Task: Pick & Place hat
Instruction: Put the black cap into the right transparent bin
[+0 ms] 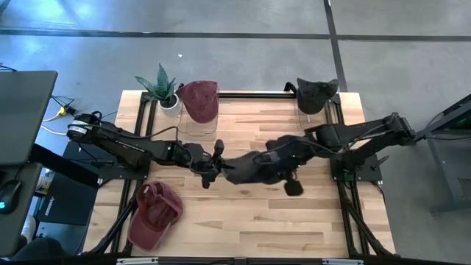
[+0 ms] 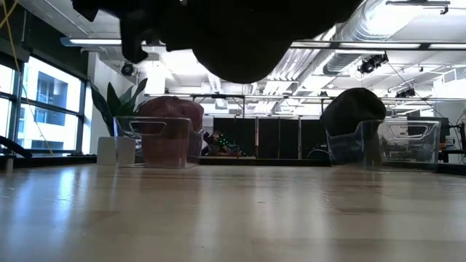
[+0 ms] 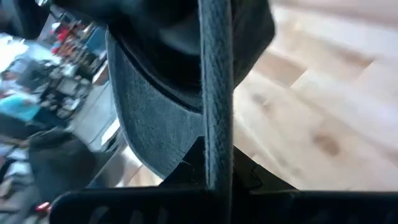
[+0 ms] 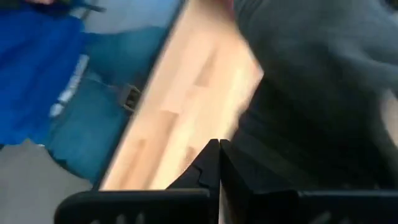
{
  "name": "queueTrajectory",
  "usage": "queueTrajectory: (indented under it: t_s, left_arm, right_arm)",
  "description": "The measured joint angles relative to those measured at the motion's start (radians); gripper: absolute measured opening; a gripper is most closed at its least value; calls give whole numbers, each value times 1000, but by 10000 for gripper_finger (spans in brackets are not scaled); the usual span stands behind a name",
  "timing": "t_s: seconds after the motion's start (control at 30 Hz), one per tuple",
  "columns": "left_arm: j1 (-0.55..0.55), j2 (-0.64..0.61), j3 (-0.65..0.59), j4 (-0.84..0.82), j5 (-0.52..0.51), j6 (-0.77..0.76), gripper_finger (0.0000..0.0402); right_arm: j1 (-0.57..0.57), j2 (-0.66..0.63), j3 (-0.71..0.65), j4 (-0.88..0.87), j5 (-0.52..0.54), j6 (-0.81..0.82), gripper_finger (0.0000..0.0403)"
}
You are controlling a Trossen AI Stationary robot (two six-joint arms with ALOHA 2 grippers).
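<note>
Hat: dark cap (image 1: 254,169), near-black fabric, soft crown w/ curved brim; held up off the table (image 1: 243,221) at mid-table, between the two arms.
Hat look, left wrist view: brim (image 3: 158,130) is dark grey-blue, textured weave, thick edge running straight up past the fingers.
Hat vs left gripper: cap's left end sits right at left gripper (image 1: 213,163); brim edge goes between its fingers.
Hat vs right gripper: cap's right side is under right gripper (image 1: 283,163); in right wrist view dark fabric (image 4: 317,81) fills the space just ahead of the fingers.
Left gripper: fingers nearly closed, pinching the brim edge.
Right gripper: fingers pressed together w/ almost no gap, fabric bunched right at them; not clamped on the cap.
Low view: cap hangs as a dark rounded mass (image 2: 240,51) above the table, clear of the wood.
Other hats: maroon cap (image 1: 200,99) on a clear bin behind left gripper; another maroon cap (image 1: 154,213) at the near-left table edge, well apart from both grippers; dark cap on bin (image 1: 316,94) behind right gripper.
Plant: potted plant (image 1: 163,90) just beside the rear maroon cap.
</note>
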Motion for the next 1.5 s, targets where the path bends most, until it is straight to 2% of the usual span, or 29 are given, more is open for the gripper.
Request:
queueTrajectory:
  t_s: [0.07, 0.3, 0.37, 0.47, 0.6, 0.7, 0.77, 0.87, 0.93, 1.13, 1.33, 1.5]
  left_arm:
    - [0, 0, 0, 0, -52, 24, 1]
    - [0, 0, 0, 55, -114, 29, 1]
    - [0, 0, 0, 54, -115, 29, 1]
    - [0, 0, 0, 52, -132, 24, 1]
    - [0, 0, 0, 51, -103, -11, 1]
    - [0, 0, 0, 52, -84, -46, 1]
    - [0, 0, 0, 52, -82, -82, 1]
    - [1, 0, 0, 52, -82, -141, 1]
    - [1, 0, 0, 52, -82, -160, 1]
    - [1, 0, 0, 49, -83, -189, 1]
    - [1, 0, 1, 31, -90, -237, 1]
    - [26, 0, 1, 11, -86, -276, 1]
  right_arm:
    - [10, -9, 0, 35, 9, 0, 3]
    - [16, -12, 0, 62, 382, 24, 2]
    - [16, -12, 0, 69, 381, -3, 7]
    - [18, -12, 0, 92, 264, -12, 39]
    - [43, -12, 0, 93, 144, 65, 113]
    - [108, -12, 0, 93, 95, 40, 167]
    - [161, -12, 0, 115, 150, 19, 193]
    - [238, -12, 0, 134, 356, 3, 212]
    - [274, -12, 0, 132, 447, 7, 215]
    - [293, -11, -18, 138, 479, 117, 218]
    - [287, -11, -19, 130, 532, 71, 246]
    - [276, -5, -46, 125, 698, -46, 268]
